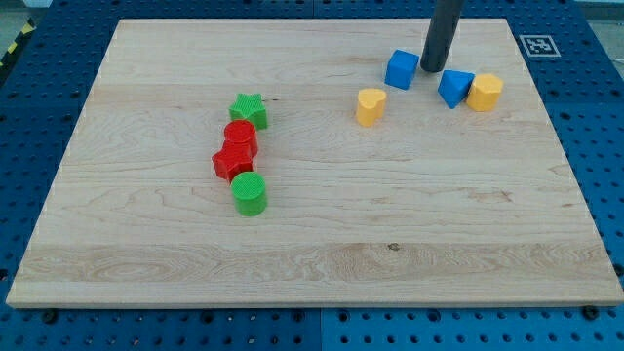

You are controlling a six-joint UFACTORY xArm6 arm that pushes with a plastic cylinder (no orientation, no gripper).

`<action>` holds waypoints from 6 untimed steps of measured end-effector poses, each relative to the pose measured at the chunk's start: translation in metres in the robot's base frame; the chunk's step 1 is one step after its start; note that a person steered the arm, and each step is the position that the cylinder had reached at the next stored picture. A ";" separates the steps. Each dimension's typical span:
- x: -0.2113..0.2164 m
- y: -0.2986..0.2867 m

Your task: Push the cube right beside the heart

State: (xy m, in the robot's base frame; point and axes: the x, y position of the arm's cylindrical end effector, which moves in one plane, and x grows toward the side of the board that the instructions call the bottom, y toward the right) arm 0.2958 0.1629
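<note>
A blue cube (401, 69) lies near the view's top, right of centre. A yellow heart (370, 105) lies just below and to the left of it, a small gap apart. My tip (430, 68) stands right next to the cube's right side, between it and a blue wedge-like block (454, 87). The dark rod rises out of the view's top.
A yellow hexagonal block (485, 92) touches the blue wedge-like block's right side. Left of centre is a column of a green star (250, 109), a red cylinder (240, 136), a red star-like block (233, 161) and a green cylinder (250, 193). The wooden board (312, 253) has blue pegboard around it.
</note>
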 end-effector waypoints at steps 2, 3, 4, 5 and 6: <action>-0.042 -0.030; 0.000 -0.051; 0.026 -0.068; 0.027 -0.082; 0.027 -0.091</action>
State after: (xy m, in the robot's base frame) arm 0.3227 0.0724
